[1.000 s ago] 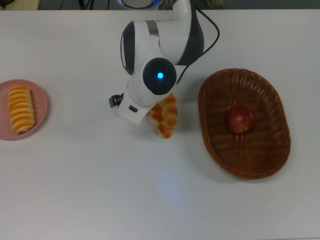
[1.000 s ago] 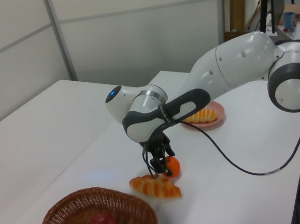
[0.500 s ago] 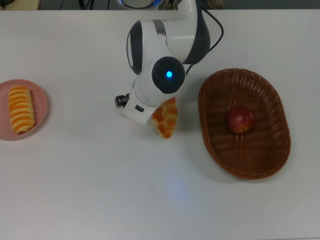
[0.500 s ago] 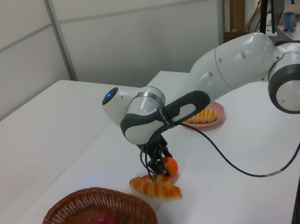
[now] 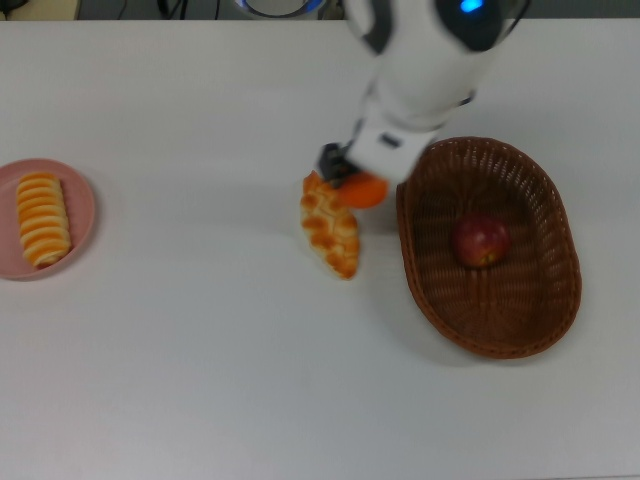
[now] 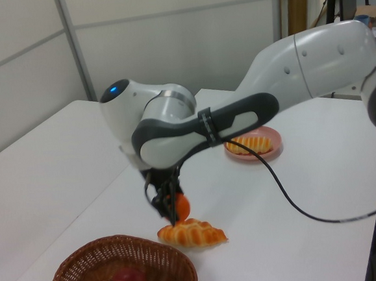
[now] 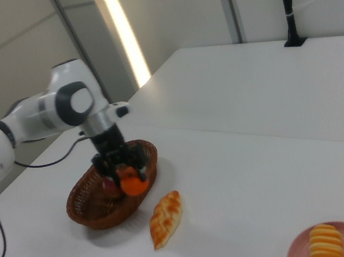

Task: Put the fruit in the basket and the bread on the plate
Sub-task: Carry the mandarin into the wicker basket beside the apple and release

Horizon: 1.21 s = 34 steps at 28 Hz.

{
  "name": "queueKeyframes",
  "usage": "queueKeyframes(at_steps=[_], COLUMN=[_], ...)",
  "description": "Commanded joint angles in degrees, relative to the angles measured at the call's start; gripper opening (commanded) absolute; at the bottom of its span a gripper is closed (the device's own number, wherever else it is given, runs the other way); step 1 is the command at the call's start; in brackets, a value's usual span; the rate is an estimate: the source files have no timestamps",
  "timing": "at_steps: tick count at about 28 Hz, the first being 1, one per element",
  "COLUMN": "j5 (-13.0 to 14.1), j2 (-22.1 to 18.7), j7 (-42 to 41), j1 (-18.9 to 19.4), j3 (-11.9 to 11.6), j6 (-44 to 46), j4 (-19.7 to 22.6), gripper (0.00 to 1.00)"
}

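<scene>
Right view shows it best: my gripper point(image 7: 128, 172) is clamped on the mandarin point(image 7: 133, 184), lifted clear of the table point(image 7: 243, 156), a finger on either side of it. Directly below and just short of me lies the braided roll point(image 7: 165, 217), nudged round a little. The basket point(image 7: 88, 212) sits beyond me on the right view's left, its near rim just beside the mandarin, with the apple point(image 5: 481, 241) already lying in it. In the top view the basket's long axis runs up and down the picture and I hang just off its left rim (so the move I judge is still owed is a short carry sideways over the rim, then release). The top view hides my fingers under my own wrist; the left view shows them pinching the fruit. Far off, well apart from me, the ribbed roll point(image 5: 42, 218) rests on the pink plate point(image 5: 84, 206).
</scene>
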<state>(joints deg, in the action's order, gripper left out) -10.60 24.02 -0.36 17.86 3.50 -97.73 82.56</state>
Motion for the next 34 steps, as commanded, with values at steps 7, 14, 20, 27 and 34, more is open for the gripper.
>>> queueKeyframes(at_steps=[7,14,20,27,34], j5=[-0.56,-1.61,-1.53,-0.56,-0.56], j2=[2.43,5.08,4.02,0.33,-0.02], j7=[8.09,10.03,9.94,9.5,7.31], j1=[10.96,12.81,12.46,10.09,3.24], j3=[-0.51,-0.51,-0.86,-1.39,-1.39], j6=[-0.97,-1.06,-1.06,-0.62,-0.36], j4=[4.63,4.37,3.4,2.43,3.05], gripper=[0.0,0.68,1.0,1.0,1.0])
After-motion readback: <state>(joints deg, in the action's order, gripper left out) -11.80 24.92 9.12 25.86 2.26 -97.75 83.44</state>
